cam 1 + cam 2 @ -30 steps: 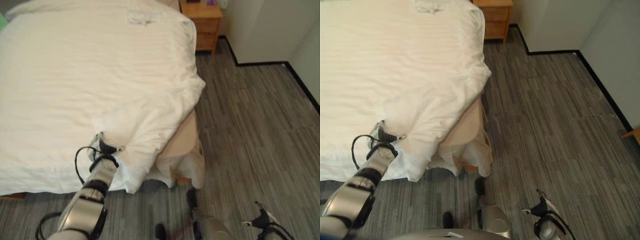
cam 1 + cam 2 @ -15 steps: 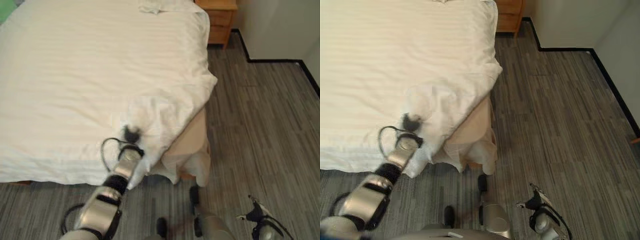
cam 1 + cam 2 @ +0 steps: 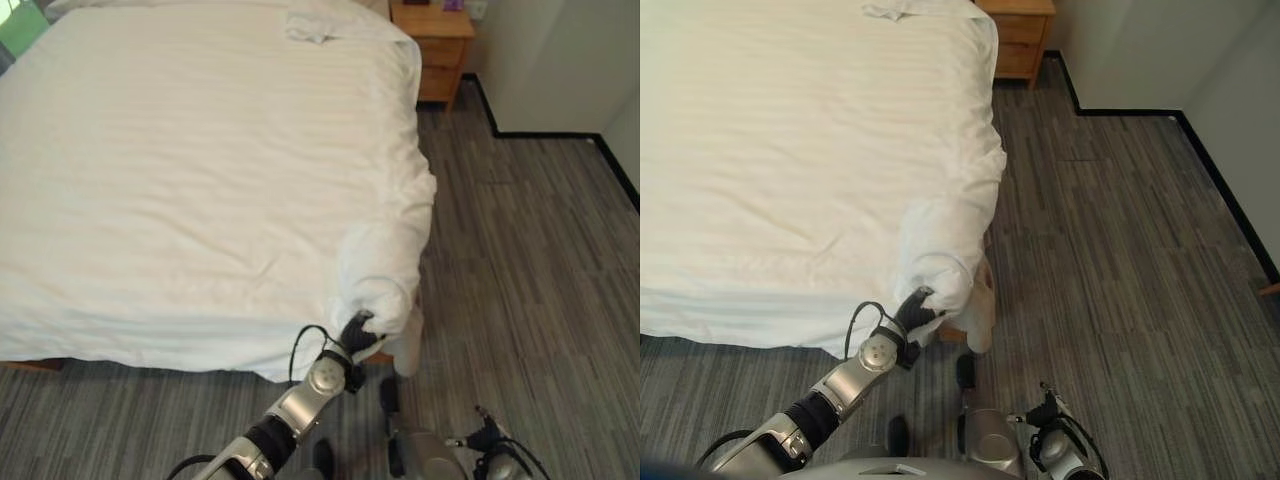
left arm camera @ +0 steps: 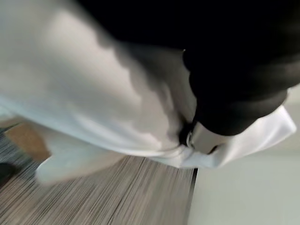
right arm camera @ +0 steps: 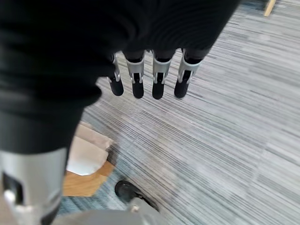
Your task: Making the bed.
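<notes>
White faintly striped duvet (image 3: 200,170), grey streaked floor (image 3: 530,260), orange-brown wooden nightstand (image 3: 432,38).

Even, bright indoor light; motion blur in left wrist view.

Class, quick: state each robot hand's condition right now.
Left robot hand: shut on the white duvet corner.
Right robot hand: open, holding nothing.

No legible text, label or number anywhere
</notes>
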Controlling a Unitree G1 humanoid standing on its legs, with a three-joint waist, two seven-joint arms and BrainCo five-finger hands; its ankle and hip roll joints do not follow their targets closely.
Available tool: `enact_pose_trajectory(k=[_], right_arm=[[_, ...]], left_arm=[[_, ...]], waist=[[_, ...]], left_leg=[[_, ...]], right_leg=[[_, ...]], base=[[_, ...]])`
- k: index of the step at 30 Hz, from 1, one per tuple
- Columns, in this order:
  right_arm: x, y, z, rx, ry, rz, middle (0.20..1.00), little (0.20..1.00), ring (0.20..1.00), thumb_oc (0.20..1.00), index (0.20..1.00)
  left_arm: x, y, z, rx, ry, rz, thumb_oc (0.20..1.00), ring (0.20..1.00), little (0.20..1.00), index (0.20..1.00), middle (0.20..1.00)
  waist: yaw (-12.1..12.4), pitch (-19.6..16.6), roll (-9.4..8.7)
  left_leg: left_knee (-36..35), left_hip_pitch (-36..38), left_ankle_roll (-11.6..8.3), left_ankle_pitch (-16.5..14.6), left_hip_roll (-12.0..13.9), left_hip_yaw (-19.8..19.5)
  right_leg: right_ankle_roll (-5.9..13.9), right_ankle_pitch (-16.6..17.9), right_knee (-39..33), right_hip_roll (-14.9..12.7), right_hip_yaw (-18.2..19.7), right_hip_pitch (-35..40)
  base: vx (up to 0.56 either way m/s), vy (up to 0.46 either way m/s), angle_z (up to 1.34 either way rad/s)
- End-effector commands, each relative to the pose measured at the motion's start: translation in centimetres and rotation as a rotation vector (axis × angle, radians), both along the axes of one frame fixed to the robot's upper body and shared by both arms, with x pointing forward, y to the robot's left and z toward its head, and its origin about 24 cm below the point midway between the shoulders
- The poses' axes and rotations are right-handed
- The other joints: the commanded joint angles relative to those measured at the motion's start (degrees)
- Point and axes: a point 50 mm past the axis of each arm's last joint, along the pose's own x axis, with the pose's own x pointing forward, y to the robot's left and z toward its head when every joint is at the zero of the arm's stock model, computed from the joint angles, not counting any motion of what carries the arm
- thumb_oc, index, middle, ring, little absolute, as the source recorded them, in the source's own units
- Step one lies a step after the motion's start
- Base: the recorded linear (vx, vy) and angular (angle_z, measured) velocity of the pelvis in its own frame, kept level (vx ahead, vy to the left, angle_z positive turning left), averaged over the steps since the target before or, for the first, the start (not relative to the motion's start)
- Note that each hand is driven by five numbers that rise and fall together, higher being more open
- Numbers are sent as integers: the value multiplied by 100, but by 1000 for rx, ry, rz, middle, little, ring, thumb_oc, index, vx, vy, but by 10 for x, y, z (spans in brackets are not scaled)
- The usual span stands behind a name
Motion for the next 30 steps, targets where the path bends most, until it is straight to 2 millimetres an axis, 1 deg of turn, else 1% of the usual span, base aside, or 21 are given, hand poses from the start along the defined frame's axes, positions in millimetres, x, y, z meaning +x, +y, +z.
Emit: enact_pose_trajectory(k=[1, 2, 4, 5, 6, 8, 10, 11, 15, 17, 18, 19, 22, 25, 26, 27, 29, 30], right_arm=[[-11, -5, -4, 11, 57, -29, 1000, 1000, 1000, 1000, 1000], [-17, -9, -6, 3, 82, -43, 1000, 1000, 1000, 1000, 1000], [-24, -14, -7, -8, 106, -56, 1000, 1000, 1000, 1000, 1000], [-27, -17, -8, -14, 117, -65, 1000, 1000, 1000, 1000, 1000], [-29, -21, -8, -21, 132, -75, 1000, 1000, 1000, 1000, 1000], [-30, -25, -8, -24, 142, -84, 1000, 1000, 1000, 1000, 1000], [-30, -25, -8, -23, 147, -83, 1000, 1000, 1000, 1000, 1000], [-30, -25, -8, -19, 152, -85, 1000, 1000, 1000, 1000, 1000], [-33, -27, -9, -23, 179, -87, 1000, 1000, 1000, 1000, 1000], [-36, -29, -9, -31, 197, -95, 1000, 1000, 1000, 1000, 1000], [-39, -30, -10, -31, 210, -110, 1000, 1000, 1000, 1000, 1000], [-39, -30, -10, -31, 210, -110, 1000, 1000, 1000, 1000, 1000], [-43, -31, -10, -37, 224, -128, 1000, 1000, 1000, 1000, 1000], [-48, -35, -10, -63, 244, -129, 1000, 1000, 1000, 1000, 1000], [-51, -36, -11, -71, 254, -129, 1000, 1000, 1000, 1000, 1000], [-55, -37, -11, -81, 269, -126, 1000, 1000, 1000, 1000, 1000], [-62, -40, -11, -93, 285, -130, 1000, 1000, 1000, 1000, 1000], [-65, -45, -10, -105, 291, -138, 1000, 1000, 1000, 1000, 1000]], left_arm=[[-11, -62, 24, -129, -34, -284, 1000, 1000, 1000, 1000, 1000], [-18, -75, 30, -128, -60, -392, 1000, 1000, 1000, 1000, 1000], [-25, -88, 41, -132, -106, -519, 1000, 1000, 1000, 1000, 1000], [-28, -91, 44, -144, -106, -546, 1000, 1000, 1000, 1000, 1000], [-35, -100, 49, -173, -101, -615, 1000, 1000, 1000, 1000, 1000], [-40, -105, 52, -200, -81, -659, 1000, 1000, 1000, 1000, 1000], [-41, -106, 54, -211, -79, -667, 1000, 1000, 1000, 1000, 1000], [-42, -110, 59, -235, -75, -683, 1000, 1000, 1000, 1000, 1000], [-43, -113, 63, -281, -44, -692, 1000, 1000, 1000, 1000, 1000], [-44, -115, 67, -315, -34, -690, 1000, 1000, 1000, 1000, 1000], [-43, -115, 69, -361, 5, -668, 1000, 1000, 1000, 1000, 1000], [-43, -115, 69, -361, 6, -668, 1000, 1000, 1000, 1000, 1000], [-39, -115, 73, -431, 39, -617, 1000, 1000, 1000, 1000, 1000], [-30, -107, 80, -483, 36, -558, 1000, 1000, 1000, 1000, 1000], [-25, -102, 82, -505, 35, -521, 1000, 1000, 1000, 1000, 1000], [-18, -92, 80, -526, 43, -459, 1000, 1000, 1000, 1000, 1000], [-1, -63, 77, -544, 31, -308, 1000, 1000, 1000, 1000, 1000], [12, -29, 72, -530, 9, -168, 1000, 1000, 1000, 1000, 1000]], waist=[[-124, 82, 204], [-193, 86, 235], [-284, 81, 293], [-309, 84, 313], [-381, 84, 363], [-455, 78, 409], [-474, 76, 425], [-518, 55, 446], [-532, 21, 441], [-519, -4, 413], [-489, -15, 375], [-494, -11, 374], [-420, -31, 294], [-317, -52, 190], [-274, -64, 157], [-198, -76, 119], [-85, -95, 41], [88, -104, -31]], left_leg=[[63, -178, 141, -205, 113, 193], [63, -127, 166, -237, 83, 261], [63, -80, 192, -274, 42, 309], [63, -57, 204, -289, 26, 326], [63, -2, 229, -319, -3, 363], [63, 43, 252, -344, -25, 404], [63, 62, 261, -354, -32, 427], [63, 93, 278, -372, -46, 448], [63, 153, 288, -381, -43, 460], [63, 183, 293, -388, -43, 436], [63, 206, 295, -382, -27, 392], [63, 210, 294, -382, -27, 386], [63, 245, 288, -381, -6, 298], [63, 245, 269, -355, 20, 177], [63, 238, 260, -345, 32, 142], [63, 233, 251, -328, 46, 103], [63, 220, 232, -303, 65, 11], [63, 185, 213, -273, 88, -83]], right_leg=[[594, -857, 67, -321, 239, 575], [616, -837, 67, -330, 317, 569], [632, -818, 67, -348, 391, 562], [638, -812, 67, -356, 411, 564], [651, -797, 67, -378, 458, 573], [665, -787, 67, -396, 508, 578], [669, -786, 67, -401, 536, 582], [672, -778, 67, -403, 582, 588], [666, -774, 67, -413, 580, 629], [653, -782, 67, -414, 549, 669], [633, -800, 77, -421, 513, 719], [632, -802, 76, -423, 507, 725], [603, -843, 88, -435, 421, 803], [581, -867, 87, -447, 318, 887], [572, -881, 85, -451, 282, 909], [562, -891, 82, -454, 241, 935], [536, -912, 74, -466, 138, 1003], [505, -927, 67, -480, 10, 1056]], base=[[-1, 63, -18], [0, 82, -22], [5, 76, -40], [8, 78, -41], [0, 61, -27], [-3, 52, -15], [1, 27, -23], [0, 0, 0], [-6, 0, -3], [0, 0, 0], [-4, -28, 4], [-16, -24, 9], [-21, -26, 10], [-26, -36, 16], [-37, -38, 27], [-39, -36, 26], [-26, -46, 28], [-16, -43, 32]])
